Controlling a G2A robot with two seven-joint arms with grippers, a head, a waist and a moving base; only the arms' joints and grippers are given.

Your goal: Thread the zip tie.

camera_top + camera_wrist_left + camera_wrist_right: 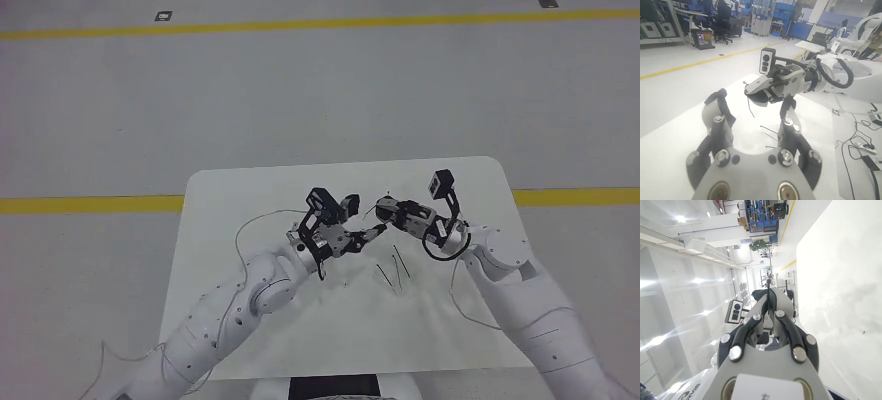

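above the table (250, 330), zip tie (749, 107) in grip of right end effector (752, 94), near wide left end effector (755, 98)

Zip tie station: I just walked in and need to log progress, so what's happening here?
The right gripper is shut on a black zip tie, holding it above the white table with one end hanging down. The left gripper is open, facing it close by, holding nothing. Spare zip ties lie on the table. No loop is threaded yet.
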